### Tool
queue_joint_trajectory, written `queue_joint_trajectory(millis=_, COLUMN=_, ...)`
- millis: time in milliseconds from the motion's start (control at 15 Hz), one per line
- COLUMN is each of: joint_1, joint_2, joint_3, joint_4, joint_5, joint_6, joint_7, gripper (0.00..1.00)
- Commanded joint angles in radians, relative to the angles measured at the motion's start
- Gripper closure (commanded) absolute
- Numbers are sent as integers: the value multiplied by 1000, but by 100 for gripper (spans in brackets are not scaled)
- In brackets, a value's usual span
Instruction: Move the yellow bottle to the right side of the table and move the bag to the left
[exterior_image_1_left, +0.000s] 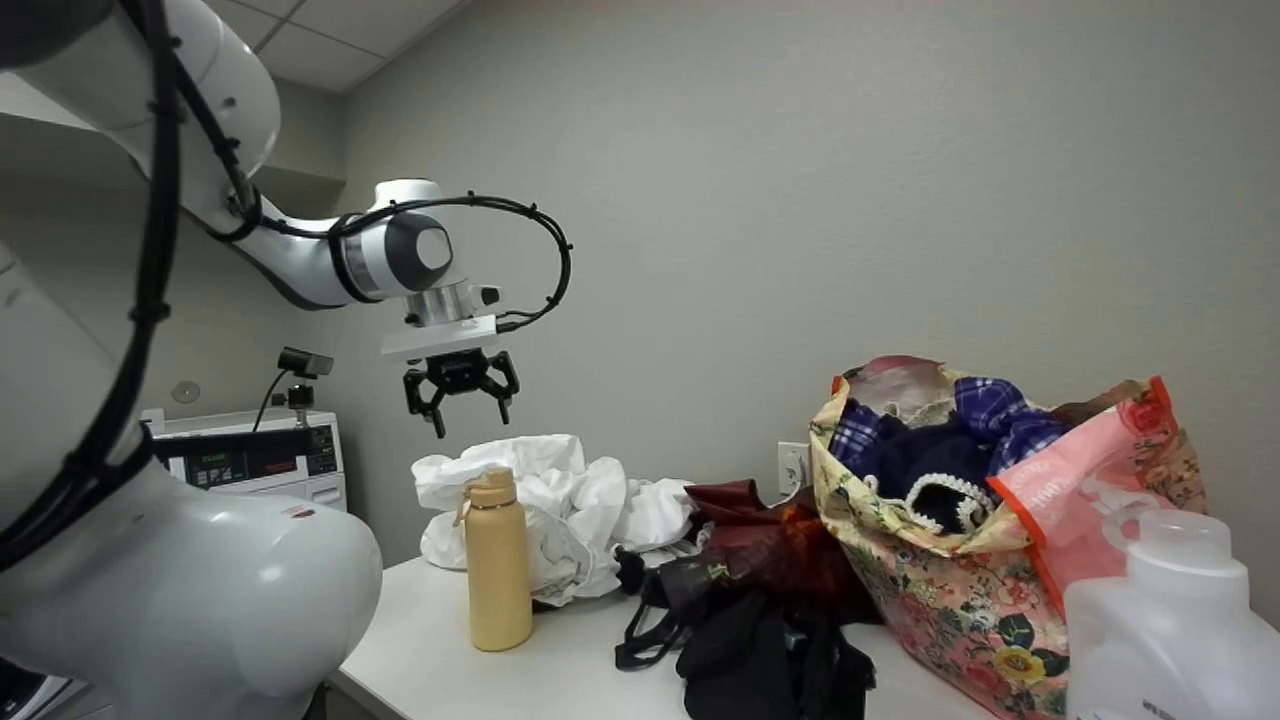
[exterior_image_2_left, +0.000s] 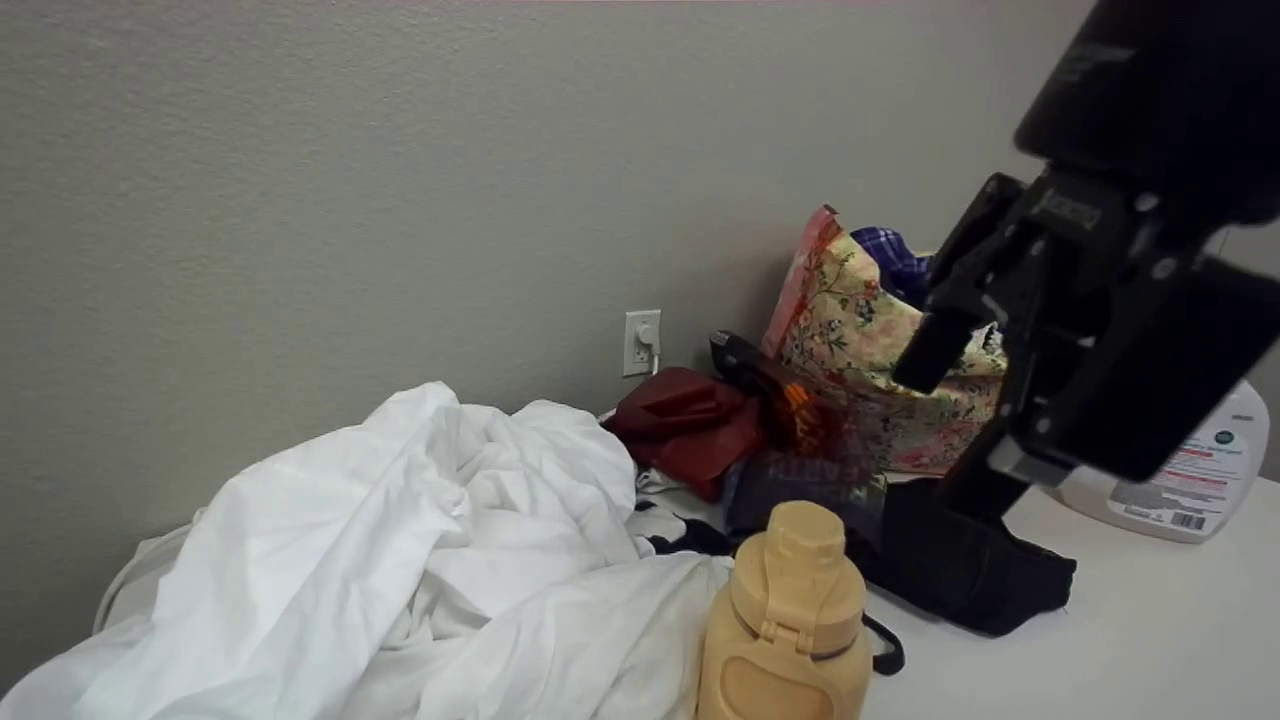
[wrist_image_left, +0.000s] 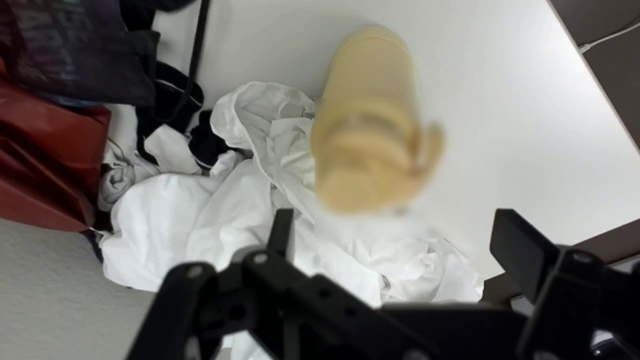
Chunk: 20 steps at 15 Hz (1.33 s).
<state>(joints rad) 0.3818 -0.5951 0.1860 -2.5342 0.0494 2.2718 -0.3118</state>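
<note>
Mustard-yellow cylindrical bottle (exterior_image_1_left: 498, 580): in an exterior view, stood upright on the flat, light grey-white worktop (exterior_image_1_left: 590, 680).
Black two-fingered pincer (exterior_image_1_left: 472, 425): hung released and spread wide in that view, apart from the bottle and toward its twelve o'clock.
Heap of crumpled white cloth (exterior_image_1_left: 565, 540): lay behind the bottle, toward one o'clock.
Large floral bag with pink lining (exterior_image_1_left: 950, 610): stood at three o'clock of the bottle.
Small soft dark-red bag with black parts (exterior_image_2_left: 800, 415): in an exterior view, lay just beside the floral bag, at twelve o'clock of the bottle, its full outline unclear.
Fingertips (wrist_image_left: 520, 245): stood wide apart in the wrist view, the bottle at twelve o'clock of them, its blurred cap (wrist_image_left: 350, 185) toward six.
</note>
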Motion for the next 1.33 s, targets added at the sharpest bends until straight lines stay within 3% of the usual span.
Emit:
queue_joint_trajectory(millis=0, joint_1=17, joint_2=113, joint_3=13, joint_4=57, joint_5=-21, joint_6=51, joint_7=-31, gripper=0)
queue_joint_trajectory(millis=933, joint_1=-55, joint_2=361, joint_3=43, joint_4=175, joint_5=-214, joint_6=85, joint_7=-13, gripper=0)
queue_joint_trajectory(millis=1267, joint_1=-72, joint_2=410, joint_3=39, joint_4=204, joint_5=-220, joint_6=55, joint_7=-25, gripper=0)
